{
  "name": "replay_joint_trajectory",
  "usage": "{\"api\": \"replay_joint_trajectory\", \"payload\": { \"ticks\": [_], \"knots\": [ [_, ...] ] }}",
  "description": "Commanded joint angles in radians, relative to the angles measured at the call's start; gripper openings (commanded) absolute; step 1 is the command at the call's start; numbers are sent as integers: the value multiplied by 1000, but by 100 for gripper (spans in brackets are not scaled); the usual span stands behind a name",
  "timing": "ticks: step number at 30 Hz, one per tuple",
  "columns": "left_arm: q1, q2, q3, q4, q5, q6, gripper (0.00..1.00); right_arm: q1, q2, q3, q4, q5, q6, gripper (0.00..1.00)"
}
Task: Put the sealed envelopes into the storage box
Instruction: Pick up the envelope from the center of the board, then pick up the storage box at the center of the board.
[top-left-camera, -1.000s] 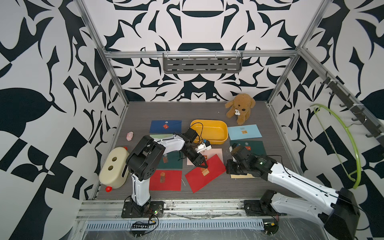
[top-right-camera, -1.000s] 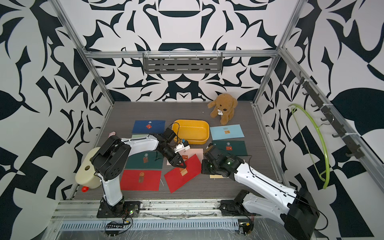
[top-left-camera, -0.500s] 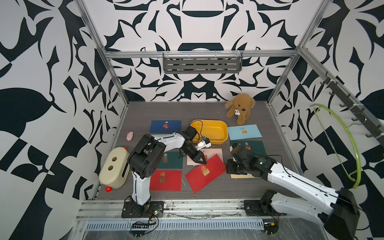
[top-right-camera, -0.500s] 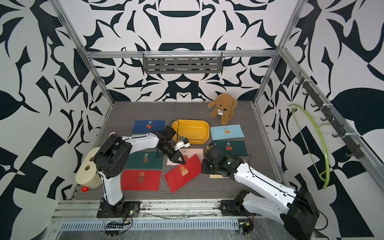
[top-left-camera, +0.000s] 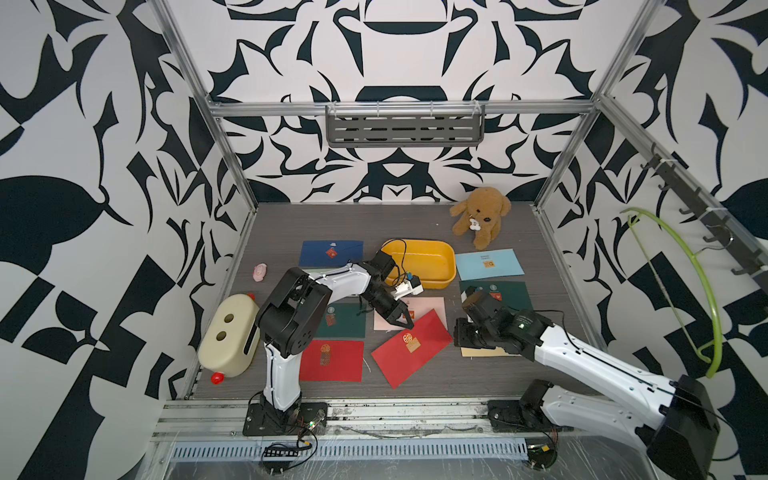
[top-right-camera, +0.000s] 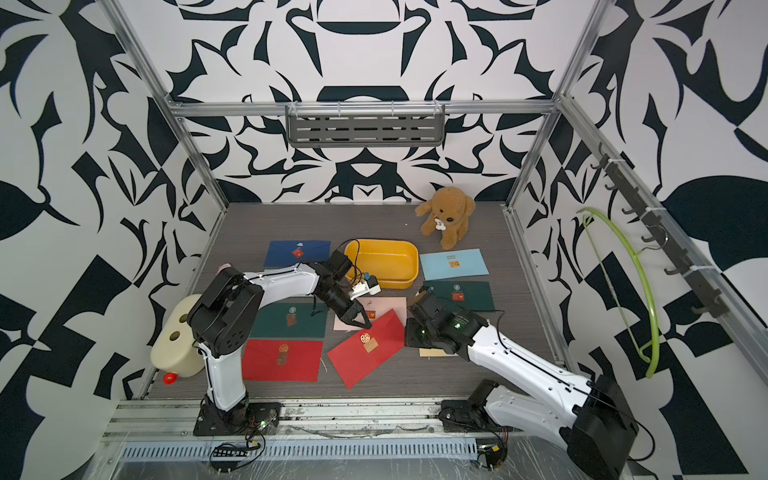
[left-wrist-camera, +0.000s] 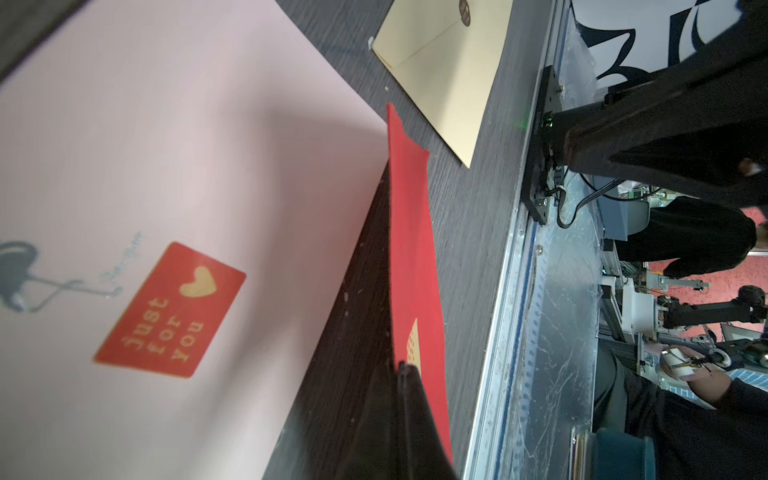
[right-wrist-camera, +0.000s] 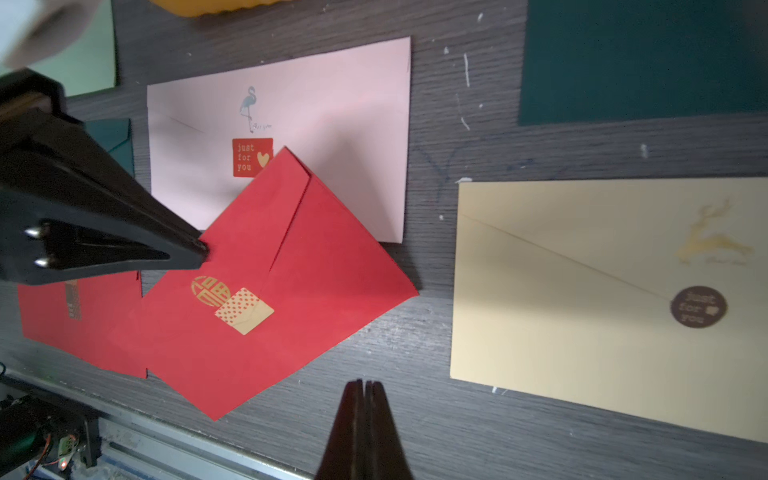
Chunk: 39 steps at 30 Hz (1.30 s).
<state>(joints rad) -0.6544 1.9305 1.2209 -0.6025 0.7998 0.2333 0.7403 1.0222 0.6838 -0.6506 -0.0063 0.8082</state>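
My left gripper (top-left-camera: 405, 323) (left-wrist-camera: 405, 365) is shut on the upper edge of a tilted red envelope (top-left-camera: 411, 347) (right-wrist-camera: 291, 270), which overlaps a pink envelope (top-left-camera: 428, 309) (left-wrist-camera: 166, 166). The held edge is raised off the table. The yellow storage box (top-left-camera: 440, 282) stands just behind, with no envelope in it. My right gripper (right-wrist-camera: 364, 384) is shut on nothing, hovering over bare table between the red envelope and a cream envelope (right-wrist-camera: 582, 291). Navy (top-left-camera: 332, 253), light blue (top-left-camera: 488, 264), dark green (top-left-camera: 498, 293) (top-left-camera: 340, 320) and another red envelope (top-left-camera: 330, 359) lie flat around.
A brown teddy bear (top-left-camera: 480, 216) sits at the back right. A cream jug with a red cap (top-left-camera: 228, 336) and a small pink toy (top-left-camera: 259, 272) lie along the left edge. A green hanger (top-left-camera: 702, 291) hangs on the right wall.
My left gripper has closed on the red envelope's edge and that edge has lifted slightly. The right arm has stayed where it was.
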Motion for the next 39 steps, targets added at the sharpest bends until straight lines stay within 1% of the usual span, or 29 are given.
{"api": "replay_joint_trajectory", "payload": {
  "ticks": [1, 3, 7, 11, 15, 18, 22, 28, 34, 39],
  "knots": [
    [4, -25, 73, -104, -11, 6, 0, -34, -20, 83, -68, 42, -46, 15],
    [3, -38, 116, -152, -19, 2, 0, -65, -17, 131, -97, 43, -74, 25],
    [0, -76, 189, -210, -44, -17, 0, -157, 48, 245, -140, 42, -137, 30],
    [1, -85, 256, -325, -94, -19, 0, -241, 167, 353, -135, 33, -187, 31],
    [1, -93, 325, -402, -143, -24, 0, -291, 300, 465, -94, 0, -234, 32],
    [5, -105, 390, -483, -213, -9, 0, -322, 398, 545, -82, -4, -264, 33],
    [24, -112, 453, -544, -301, -9, 0, -371, 511, 601, -47, -49, -287, 34],
    [49, -131, 516, -586, -352, -11, 0, -398, 670, 711, -53, -48, -337, 34],
    [70, -158, 546, -600, -392, -15, 0, -419, 802, 799, -69, -47, -368, 34],
    [79, -169, 585, -623, -425, -13, 0, -433, 875, 816, -66, -47, -378, 33]
  ]
}}
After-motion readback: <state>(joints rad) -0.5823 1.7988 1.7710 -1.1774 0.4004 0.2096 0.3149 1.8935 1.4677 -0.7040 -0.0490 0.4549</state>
